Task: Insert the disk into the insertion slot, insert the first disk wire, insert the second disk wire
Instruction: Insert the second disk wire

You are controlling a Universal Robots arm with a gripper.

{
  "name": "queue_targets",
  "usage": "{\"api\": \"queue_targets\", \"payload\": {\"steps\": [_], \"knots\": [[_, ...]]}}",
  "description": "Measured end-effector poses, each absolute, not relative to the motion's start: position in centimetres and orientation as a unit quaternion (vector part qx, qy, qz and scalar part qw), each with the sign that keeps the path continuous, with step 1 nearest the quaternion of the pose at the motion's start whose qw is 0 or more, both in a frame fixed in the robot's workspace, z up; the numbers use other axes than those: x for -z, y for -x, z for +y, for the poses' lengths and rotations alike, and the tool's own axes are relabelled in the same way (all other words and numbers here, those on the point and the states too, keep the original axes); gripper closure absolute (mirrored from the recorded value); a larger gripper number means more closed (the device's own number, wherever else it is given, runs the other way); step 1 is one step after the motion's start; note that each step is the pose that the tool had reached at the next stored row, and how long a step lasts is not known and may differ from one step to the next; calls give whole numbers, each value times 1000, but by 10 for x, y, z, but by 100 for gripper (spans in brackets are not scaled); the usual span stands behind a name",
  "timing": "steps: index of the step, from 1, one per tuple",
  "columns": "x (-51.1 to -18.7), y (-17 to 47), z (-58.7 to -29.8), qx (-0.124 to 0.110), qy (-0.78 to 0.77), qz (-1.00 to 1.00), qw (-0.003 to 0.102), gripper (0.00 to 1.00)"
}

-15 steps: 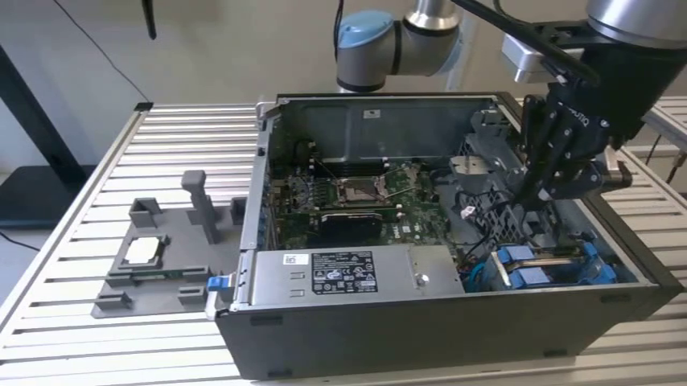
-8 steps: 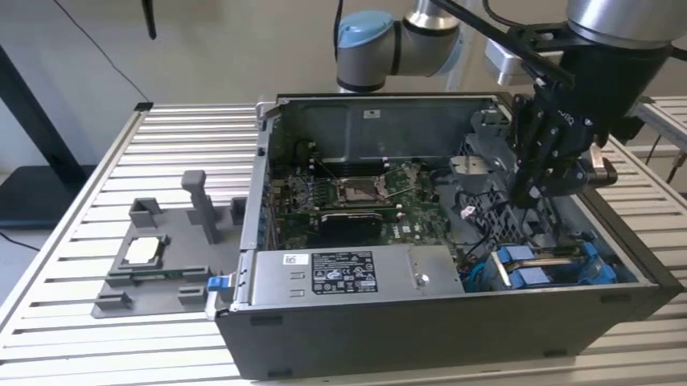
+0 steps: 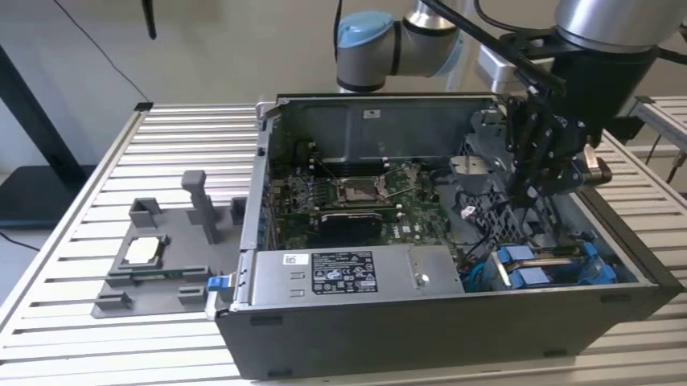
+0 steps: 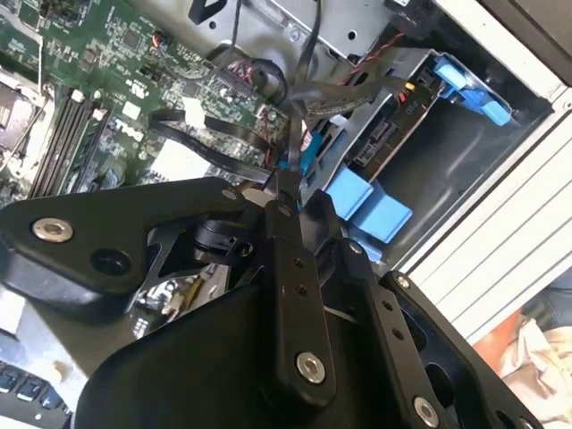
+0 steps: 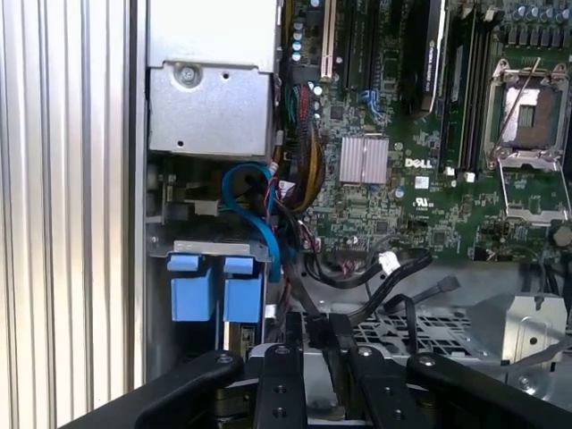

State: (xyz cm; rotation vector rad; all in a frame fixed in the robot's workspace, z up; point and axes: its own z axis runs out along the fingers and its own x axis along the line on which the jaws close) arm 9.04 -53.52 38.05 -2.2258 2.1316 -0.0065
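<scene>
You have the silver-grey disk (image 3: pixel 532 276) in its bright blue carrier already seated in the narrow grey insertion slot (image 5: pixel 219 248), lower right of the exterior view, and the gripper (image 5: pixel 317 336), nearly closed, seems to pinch a black wire (image 5: pixel 300 295), so wiring looks unfinished.

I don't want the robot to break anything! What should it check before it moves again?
1. Hand inside the computer case: ok.
2. Black wire pinched in the hand: ok.
3. Disk fully home in the insertion slot: cannot tell.
4. Wire's plug lined up with its socket: cannot tell.
5. Room around the hand: not ok, a blue cable crowds close.
</scene>
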Motion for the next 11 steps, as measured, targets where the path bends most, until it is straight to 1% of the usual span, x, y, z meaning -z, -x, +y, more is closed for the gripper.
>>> {"api": "queue_targets", "payload": {"steps": [11], "knots": [[-380,-80,-535,13,734,677,41,73]]}}
